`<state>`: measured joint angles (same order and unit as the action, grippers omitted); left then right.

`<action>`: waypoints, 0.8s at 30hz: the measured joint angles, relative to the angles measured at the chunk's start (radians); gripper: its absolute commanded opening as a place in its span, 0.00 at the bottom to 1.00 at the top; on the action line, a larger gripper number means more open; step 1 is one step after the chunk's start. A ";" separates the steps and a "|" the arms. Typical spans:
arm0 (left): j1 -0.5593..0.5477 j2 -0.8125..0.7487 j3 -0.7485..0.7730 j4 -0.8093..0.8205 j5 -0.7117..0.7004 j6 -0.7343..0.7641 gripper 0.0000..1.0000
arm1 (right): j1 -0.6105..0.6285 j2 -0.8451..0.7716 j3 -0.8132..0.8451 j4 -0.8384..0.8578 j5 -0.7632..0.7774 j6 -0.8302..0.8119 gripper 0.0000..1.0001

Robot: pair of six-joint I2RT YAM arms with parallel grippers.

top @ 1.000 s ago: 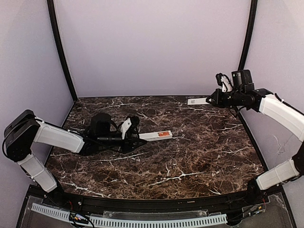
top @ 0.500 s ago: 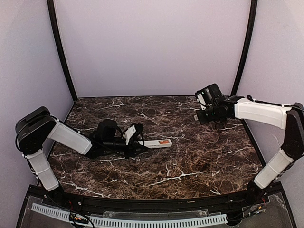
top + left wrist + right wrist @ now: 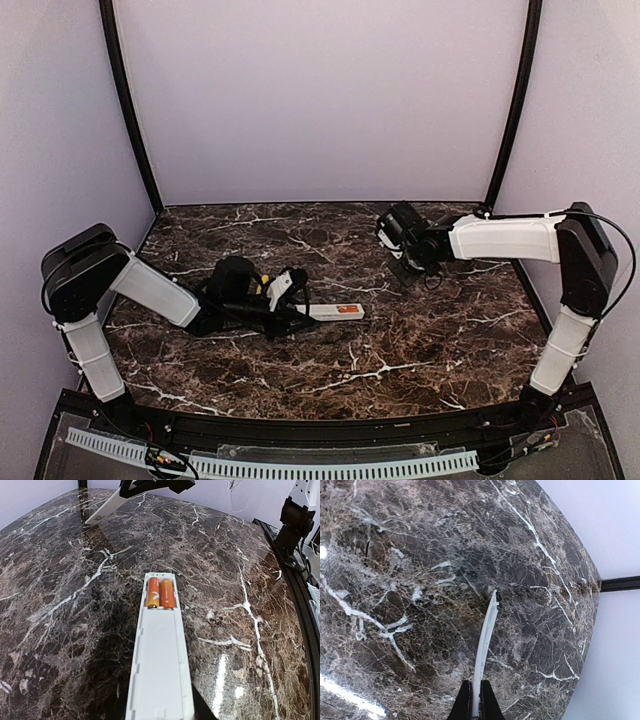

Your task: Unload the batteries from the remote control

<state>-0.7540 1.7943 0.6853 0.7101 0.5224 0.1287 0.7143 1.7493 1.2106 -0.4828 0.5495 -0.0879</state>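
The white remote control (image 3: 160,665) lies lengthwise in my left gripper (image 3: 160,713), which is shut on its near end. Its open bay holds two orange batteries (image 3: 160,594) side by side at the far end. In the top view the remote (image 3: 335,311) sticks out to the right of the left gripper (image 3: 290,303), low over the table. My right gripper (image 3: 475,702) is shut on the thin white cover strip (image 3: 485,640), seen edge-on just above the table. The strip also shows in the left wrist view (image 3: 107,509). The right gripper (image 3: 406,264) is at the back right.
The dark marble table (image 3: 400,340) has purple walls behind and beside it. Black frame posts (image 3: 507,100) stand at the back corners. The black table rim (image 3: 292,575) is at the front and the right arm's base (image 3: 296,517) at the front right.
My right arm has swung left and down from the back right corner with the cover strip. My left gripper has moved down with the remote.
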 measured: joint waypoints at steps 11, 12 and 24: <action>-0.012 0.012 0.000 -0.015 0.000 0.001 0.00 | 0.027 0.032 0.029 -0.098 -0.082 -0.006 0.41; -0.012 0.012 0.000 -0.015 -0.001 0.001 0.00 | 0.027 0.031 0.029 -0.114 -0.118 -0.007 0.46; -0.012 0.012 0.000 -0.016 0.000 0.017 0.00 | 0.029 -0.033 0.033 -0.182 -0.392 0.035 0.66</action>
<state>-0.7662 1.8065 0.6853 0.6937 0.5228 0.1459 0.7429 1.7161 1.2434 -0.6647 0.1577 -0.0532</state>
